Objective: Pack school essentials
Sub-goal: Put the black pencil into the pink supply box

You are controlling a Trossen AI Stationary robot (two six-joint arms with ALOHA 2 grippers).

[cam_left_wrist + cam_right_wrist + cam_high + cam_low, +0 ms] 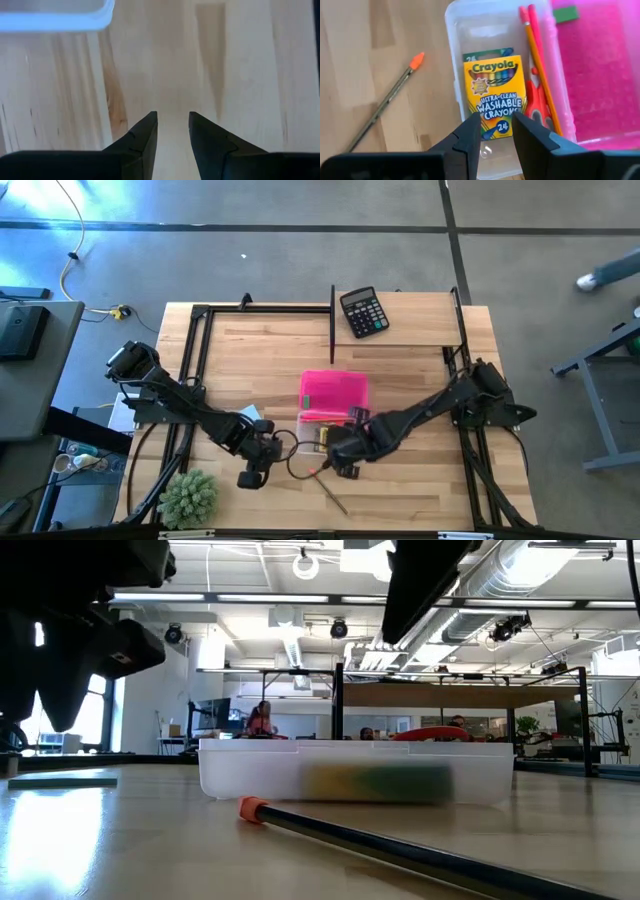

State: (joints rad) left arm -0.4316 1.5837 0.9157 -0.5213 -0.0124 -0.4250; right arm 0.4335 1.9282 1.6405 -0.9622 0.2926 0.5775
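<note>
- Light butcher-block wooden table [420, 340] with a black metal frame along its edges, standing on a grey concrete floor.
- Black pocket calculator [363, 312] up by the far edge, well apart from everything else.
- Spiky green plant ball [189, 496] at the near left corner.
- Clear plastic pencil case [465, 30] with its hot-pink lid [334, 391] flipped open, sitting mid-table a bit toward the near edge.
- Inside the case: yellow-green Crayola crayon box [492, 95], with an orange pencil [540, 70], a red-pink pen [540, 45] and red-handled scissors [537, 102] lying side by side next to it.
- Small green eraser [566, 14] resting on the pink lid.
- One dark thin pencil with an orange eraser tip [385, 102] left out on the bare wood, near the near edge, just beside the case.
- Left gripper [172, 122] over bare wood near the near edge, left of the case; fingers a narrow gap apart, holding nothing.
- Right gripper [496, 122] hovering right above the case's near end, over the crayon box; fingers slightly parted, empty.
- Low view: big open workshop behind, white ceiling with ducts and strip lights, other rigs, a couple of people way in the back.
</note>
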